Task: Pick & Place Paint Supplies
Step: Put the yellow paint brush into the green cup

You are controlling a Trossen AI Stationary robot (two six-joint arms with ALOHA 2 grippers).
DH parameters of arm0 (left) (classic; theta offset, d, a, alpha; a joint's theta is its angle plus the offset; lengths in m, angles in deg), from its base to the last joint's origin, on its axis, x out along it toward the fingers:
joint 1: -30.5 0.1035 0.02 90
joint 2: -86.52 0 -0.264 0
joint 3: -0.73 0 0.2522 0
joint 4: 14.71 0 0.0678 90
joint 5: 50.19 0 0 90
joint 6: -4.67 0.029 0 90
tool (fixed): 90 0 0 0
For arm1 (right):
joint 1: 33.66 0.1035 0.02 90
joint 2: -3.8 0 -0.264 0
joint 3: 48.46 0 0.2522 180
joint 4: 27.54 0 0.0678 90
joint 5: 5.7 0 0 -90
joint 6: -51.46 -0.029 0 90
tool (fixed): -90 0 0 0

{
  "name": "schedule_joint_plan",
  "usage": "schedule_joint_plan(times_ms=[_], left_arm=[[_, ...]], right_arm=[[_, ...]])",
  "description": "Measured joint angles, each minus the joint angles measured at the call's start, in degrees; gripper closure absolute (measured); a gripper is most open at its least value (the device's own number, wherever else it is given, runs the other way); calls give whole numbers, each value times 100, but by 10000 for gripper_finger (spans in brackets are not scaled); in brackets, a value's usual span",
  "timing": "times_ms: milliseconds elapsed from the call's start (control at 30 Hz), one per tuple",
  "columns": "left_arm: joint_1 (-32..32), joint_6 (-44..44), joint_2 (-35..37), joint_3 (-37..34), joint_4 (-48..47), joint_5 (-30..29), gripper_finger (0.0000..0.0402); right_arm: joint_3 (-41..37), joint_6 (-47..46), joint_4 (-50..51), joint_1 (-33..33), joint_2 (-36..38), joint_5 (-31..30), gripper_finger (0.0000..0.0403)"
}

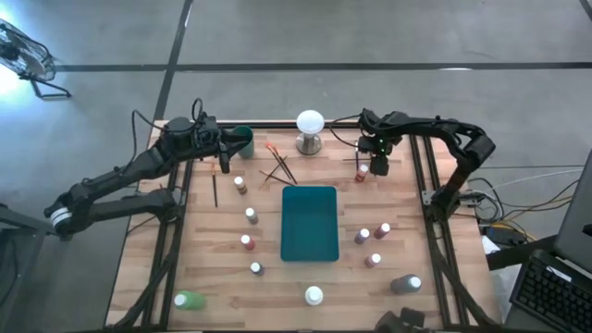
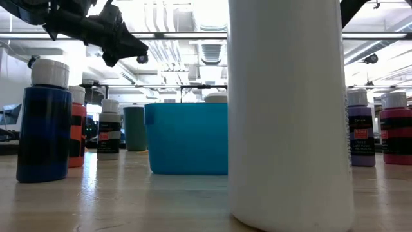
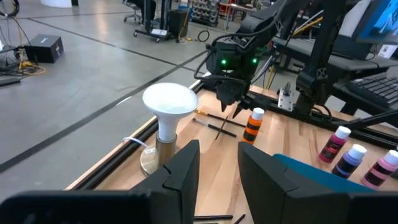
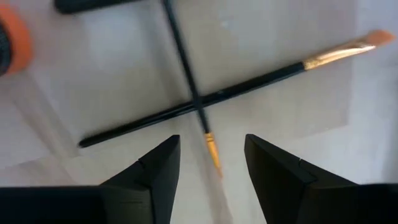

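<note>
Tray (image 1: 309, 224), teal, holds nothing visible; bottles (image 1: 251, 215) stand around it.

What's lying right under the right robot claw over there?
Below the open right gripper two thin dark-handled paintbrushes lie crossed on the wooden table, one across the other. An orange-labelled paint bottle stands beside them. The gripper's fingers hide part of the table.

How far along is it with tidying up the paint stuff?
Barely begun, it seems. The teal tray holds nothing; bottles stand scattered around it. The right gripper hovers open above two crossed brushes. The left gripper waits by the green cup.
</note>
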Motion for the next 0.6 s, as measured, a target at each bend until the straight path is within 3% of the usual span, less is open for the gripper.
schedule_joint_plan(times_ms=[333,600], left_arm=[[0,6,0,0,-2,0,287],[0,18,0,0,-2,0,287]], right_arm=[[-4,30,-61,-256,-6,-65,220],[-7,138,-56,-306,-9,387,232]])
